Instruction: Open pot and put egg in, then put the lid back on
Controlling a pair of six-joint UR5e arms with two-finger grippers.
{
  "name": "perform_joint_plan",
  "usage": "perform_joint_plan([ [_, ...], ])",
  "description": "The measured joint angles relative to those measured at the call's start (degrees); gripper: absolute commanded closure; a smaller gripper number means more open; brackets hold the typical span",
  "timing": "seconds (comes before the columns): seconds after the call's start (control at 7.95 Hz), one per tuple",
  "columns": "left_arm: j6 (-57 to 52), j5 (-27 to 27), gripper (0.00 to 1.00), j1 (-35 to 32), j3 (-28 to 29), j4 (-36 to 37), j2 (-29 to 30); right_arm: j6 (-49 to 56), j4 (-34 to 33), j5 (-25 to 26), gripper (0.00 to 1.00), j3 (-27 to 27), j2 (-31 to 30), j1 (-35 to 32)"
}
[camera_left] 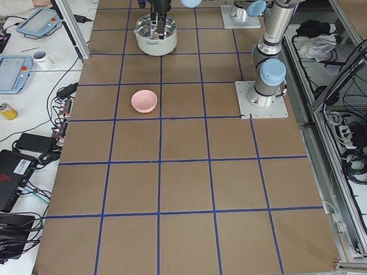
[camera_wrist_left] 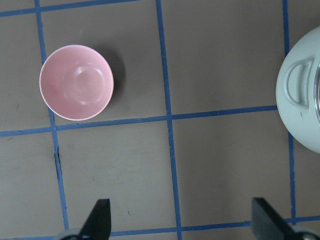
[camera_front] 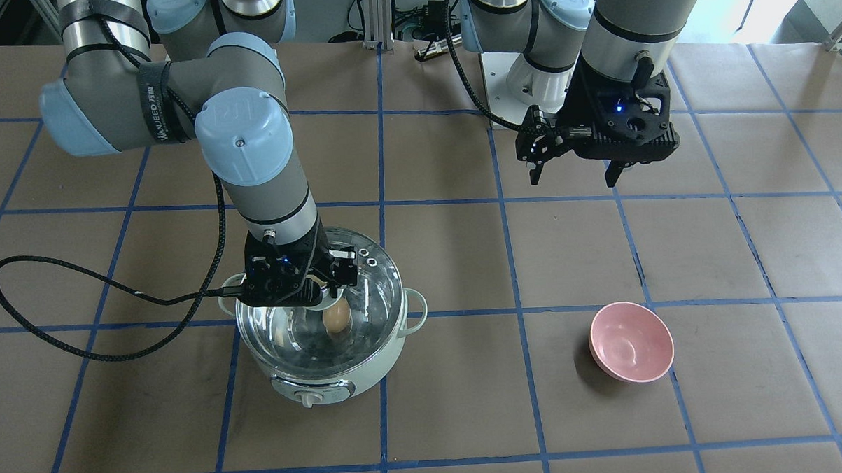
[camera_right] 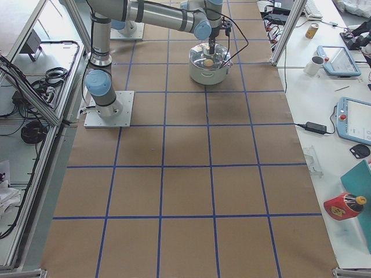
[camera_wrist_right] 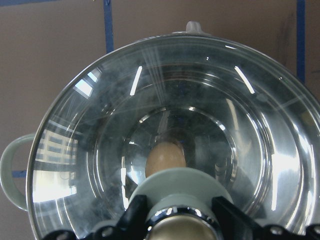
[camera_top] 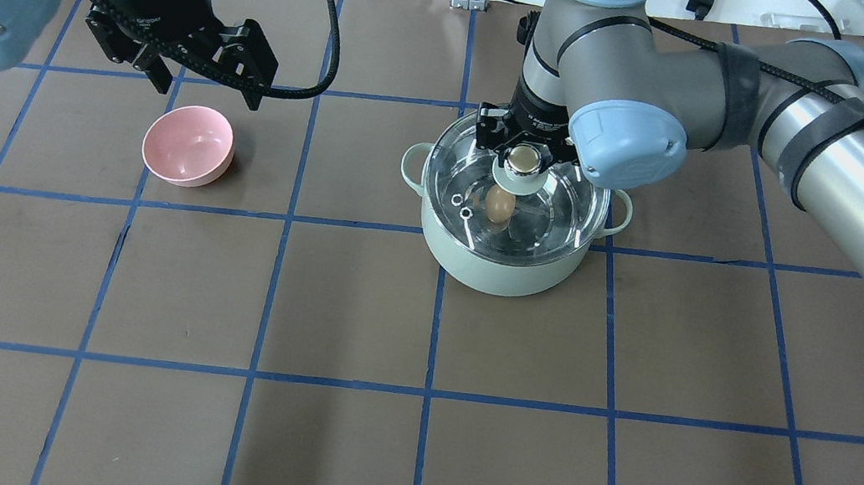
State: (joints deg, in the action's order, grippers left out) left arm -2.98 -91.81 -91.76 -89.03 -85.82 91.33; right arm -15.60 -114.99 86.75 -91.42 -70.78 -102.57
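The pale green pot point(camera_front: 328, 376) stands on the table, also in the overhead view point(camera_top: 504, 274). The tan egg point(camera_front: 336, 316) lies inside it, seen through the glass from above point(camera_top: 498, 204) and in the right wrist view point(camera_wrist_right: 166, 157). The clear glass lid point(camera_top: 569, 202) covers the pot's mouth, centred; I cannot tell whether it rests on the rim. My right gripper point(camera_top: 526, 163) is shut on the lid's gold knob, with fingers point(camera_wrist_right: 135, 212) on both sides. My left gripper point(camera_top: 208, 91) is open and empty, above the table behind the pink bowl.
A pink bowl point(camera_front: 631, 341) stands empty on the table to the robot's left of the pot, also in the left wrist view point(camera_wrist_left: 76, 82). A black cable point(camera_front: 45, 305) loops in the air from my right arm to its gripper. Blue tape lines grid the brown table.
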Motion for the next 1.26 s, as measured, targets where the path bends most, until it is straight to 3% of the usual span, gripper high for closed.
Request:
perform_joint_plan([
  [0.38,-0.01,0.02,0.00,0.00,0.00,-0.05,0.15,3.50,1.80,0.67,0.00,1.01,-0.85,0.17],
  [0.75,-0.01,0.07,0.00,0.00,0.00,0.11,0.24,4.08,7.62,2.91,0.00,4.46,-3.58,1.88],
  [1.26,-0.01,-0.03,0.00,0.00,0.00,0.55,0.30,16.51,15.58,3.69,0.00,5.53,-11.63,14.48],
])
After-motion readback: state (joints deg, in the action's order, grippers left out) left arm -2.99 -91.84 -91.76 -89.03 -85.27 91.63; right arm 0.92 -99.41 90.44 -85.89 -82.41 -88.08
